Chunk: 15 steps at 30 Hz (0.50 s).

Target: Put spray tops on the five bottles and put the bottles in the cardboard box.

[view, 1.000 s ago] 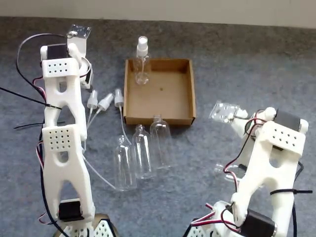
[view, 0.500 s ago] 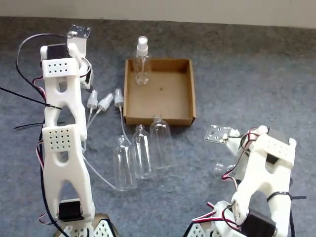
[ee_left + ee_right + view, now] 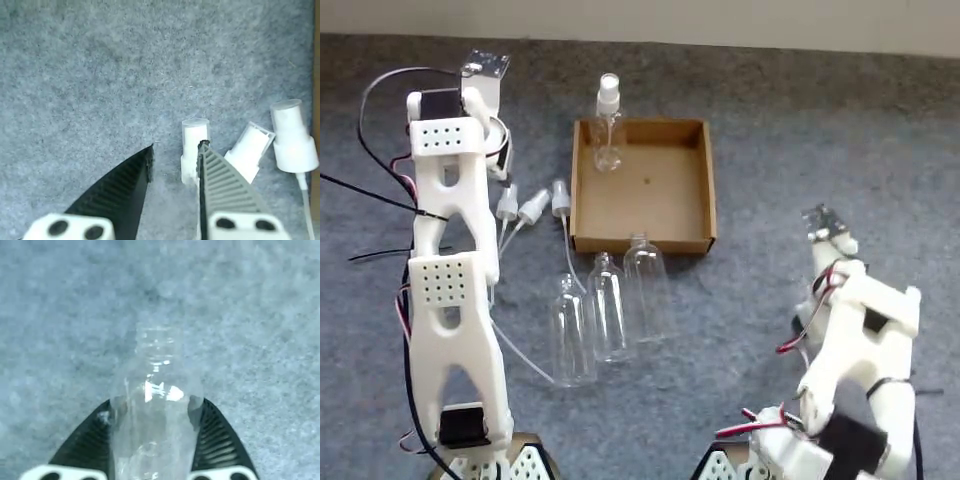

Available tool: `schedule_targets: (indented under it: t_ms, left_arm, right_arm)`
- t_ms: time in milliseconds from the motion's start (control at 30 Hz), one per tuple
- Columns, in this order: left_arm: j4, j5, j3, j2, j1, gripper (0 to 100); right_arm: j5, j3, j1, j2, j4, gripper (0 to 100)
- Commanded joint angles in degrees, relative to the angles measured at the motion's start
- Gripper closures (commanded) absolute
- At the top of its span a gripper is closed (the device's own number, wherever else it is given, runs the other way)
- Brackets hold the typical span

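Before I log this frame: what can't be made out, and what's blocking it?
- Right wrist view: the bottle's base is cut off at the frame edge inside the right gripper; whether it rests on the carpet is unclear.
- High view: the right arm covers that bottle.
- Left wrist view: a grey finger of the left gripper hides the nearest spray top's lower part.
- High view: the capped bottle's thread seating is too small to judge.

I count five bottles in all: one capped bottle point(image 3: 608, 130), three open bottles point(image 3: 570, 330) point(image 3: 608, 310) point(image 3: 645, 285), and one held bottle point(image 3: 155, 375) in my right gripper point(image 3: 153, 407). Loose spray tops point(image 3: 507, 203) point(image 3: 533, 207) point(image 3: 560, 197) number four. There is one cardboard box point(image 3: 708, 190).
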Motion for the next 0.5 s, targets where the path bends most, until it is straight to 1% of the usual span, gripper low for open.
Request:
schedule_targets:
  t_ms: [0, 100, 167, 300, 400, 467]
  left_arm:
    - [0.6, 0.5, 0.3, -5.3, 0.7, 85]
    - [0.6, 0.2, 9.6, -12.5, 0.5, 85]
    - [0.6, 0.0, 17.6, -18.6, 0.6, 85]
    - [0.4, -4.2, 33.4, -30.9, 0.8, 85]
    - [0.2, -4.9, 43.7, -38.9, 0.8, 85]
    - [-0.6, -4.9, 49.3, -43.4, 0.8, 85]
  right_arm:
    - [-8.0, -18.2, 0.3, 12.1, 6.4, 99.4]
    - [-13.0, -33.9, 0.2, 25.9, 12.6, 99.4]
    - [-14.8, -44.4, 0.6, 34.8, 16.0, 99.4]
    - [-14.6, -62.4, 0.6, 50.0, 25.2, 99.0]
    - [-12.7, -72.2, 0.3, 57.4, 30.9, 98.7]
    - [-12.5, -77.1, 0.1, 60.0, 33.6, 96.3]
